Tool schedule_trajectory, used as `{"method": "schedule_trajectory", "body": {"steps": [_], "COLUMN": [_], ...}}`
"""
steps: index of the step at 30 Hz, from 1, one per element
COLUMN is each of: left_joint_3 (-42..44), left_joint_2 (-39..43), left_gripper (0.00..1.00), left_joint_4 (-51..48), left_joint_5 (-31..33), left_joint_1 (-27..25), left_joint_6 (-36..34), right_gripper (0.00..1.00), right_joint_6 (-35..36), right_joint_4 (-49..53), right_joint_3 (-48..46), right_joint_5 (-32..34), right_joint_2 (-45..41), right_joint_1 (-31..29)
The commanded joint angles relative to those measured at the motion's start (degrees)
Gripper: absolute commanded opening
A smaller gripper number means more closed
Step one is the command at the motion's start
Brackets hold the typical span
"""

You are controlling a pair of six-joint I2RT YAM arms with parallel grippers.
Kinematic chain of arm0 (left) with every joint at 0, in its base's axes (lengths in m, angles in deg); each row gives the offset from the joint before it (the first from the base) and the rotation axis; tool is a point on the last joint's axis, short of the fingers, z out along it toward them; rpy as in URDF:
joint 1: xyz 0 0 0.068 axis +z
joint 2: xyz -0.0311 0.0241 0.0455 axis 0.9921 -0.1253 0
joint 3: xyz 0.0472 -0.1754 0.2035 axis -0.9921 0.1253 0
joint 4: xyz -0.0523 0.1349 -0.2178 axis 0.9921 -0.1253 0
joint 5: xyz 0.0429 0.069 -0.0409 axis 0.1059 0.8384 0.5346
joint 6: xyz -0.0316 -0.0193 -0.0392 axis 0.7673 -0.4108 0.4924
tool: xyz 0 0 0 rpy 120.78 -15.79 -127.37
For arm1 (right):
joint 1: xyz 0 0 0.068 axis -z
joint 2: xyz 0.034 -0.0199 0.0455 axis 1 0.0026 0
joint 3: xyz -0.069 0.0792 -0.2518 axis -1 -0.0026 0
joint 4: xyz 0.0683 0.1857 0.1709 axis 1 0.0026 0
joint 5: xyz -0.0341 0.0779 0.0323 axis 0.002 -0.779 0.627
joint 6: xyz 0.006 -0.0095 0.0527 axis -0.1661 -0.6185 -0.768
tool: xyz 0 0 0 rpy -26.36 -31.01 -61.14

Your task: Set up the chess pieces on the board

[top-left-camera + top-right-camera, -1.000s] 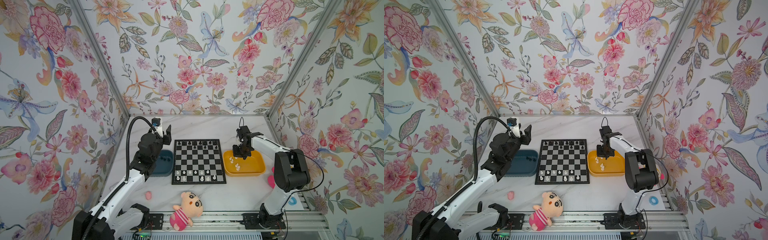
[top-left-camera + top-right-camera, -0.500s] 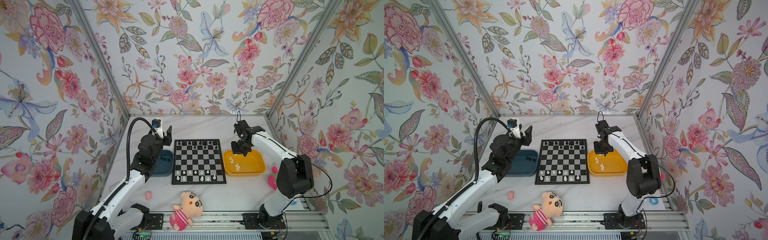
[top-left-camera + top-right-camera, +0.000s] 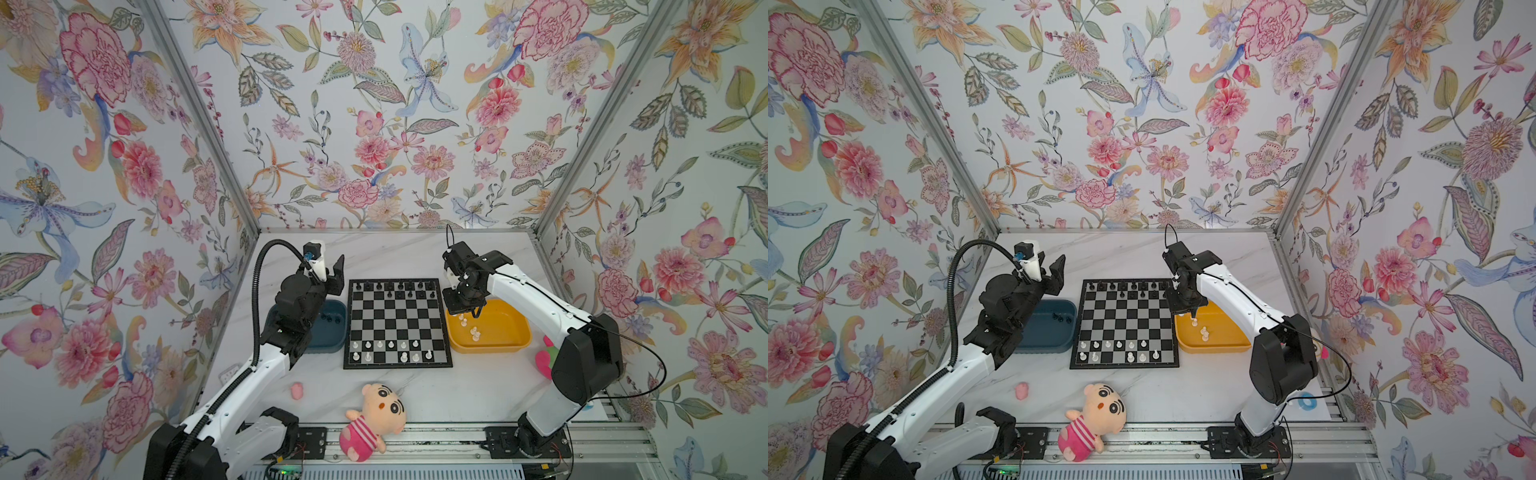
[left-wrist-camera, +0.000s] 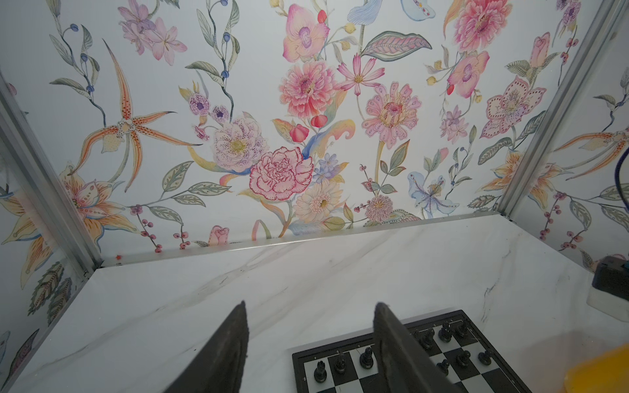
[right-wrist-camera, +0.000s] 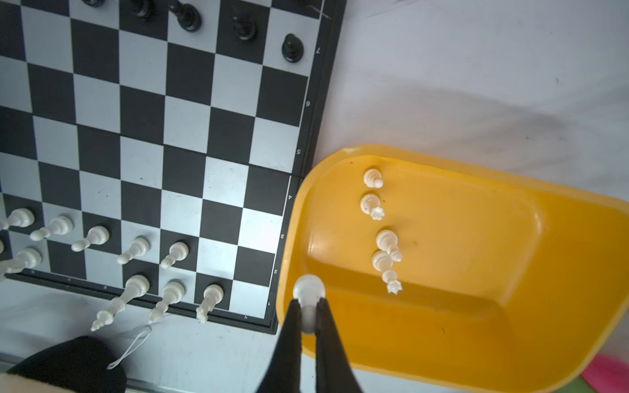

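Observation:
The board [image 3: 397,322] lies mid-table, with black chess pieces [image 3: 392,286] on its far rows and white ones [image 3: 390,351] on its near rows. My right gripper [image 5: 308,304] is shut on a white chess piece [image 5: 309,289] and hangs over the board-side rim of the yellow tray [image 5: 442,163]; in both top views it [image 3: 473,311] sits just right of the board. Several white pieces [image 5: 374,204] lie in that tray. My left gripper [image 4: 311,304] is open and empty, raised above the blue tray [image 3: 332,340] and pointing at the back wall.
A few black pieces [image 3: 329,319] lie in the blue tray. A plush doll [image 3: 374,419] and a small pink lump [image 3: 296,390] lie near the front edge. A pink and green toy [image 3: 544,361] sits right of the yellow tray. Floral walls enclose three sides.
My right gripper, still shut on the white piece, has shifted left from over the yellow tray toward the board's edge. The left arm has not moved.

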Motion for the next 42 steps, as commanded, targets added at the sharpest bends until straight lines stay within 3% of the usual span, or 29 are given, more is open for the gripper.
{"method": "schedule_trajectory", "body": {"steps": [1, 19, 42], "left_joint_3": [1.2, 2.2, 1.9], "left_joint_2": [1.5, 3.9, 4.1], "left_gripper": [0.6, 0.6, 0.6], "left_joint_4": [1.6, 0.0, -0.7], "left_joint_5": [-1.3, -2.2, -2.8], "left_joint_1": [0.6, 0.6, 0.6], "left_joint_6": [0.7, 0.5, 0.8], "right_gripper": [0.08, 0.07, 0.06], "right_joint_6": [-2.3, -6.3, -7.6], "right_joint_4": [1.8, -6.5, -10.6], "right_joint_3": [1.3, -3.5, -8.8], "right_joint_5": [-0.5, -1.7, -2.6], "right_joint_2": [0.9, 6.3, 9.2], "right_joint_1": [-2.2, -10.6, -12.6]}}
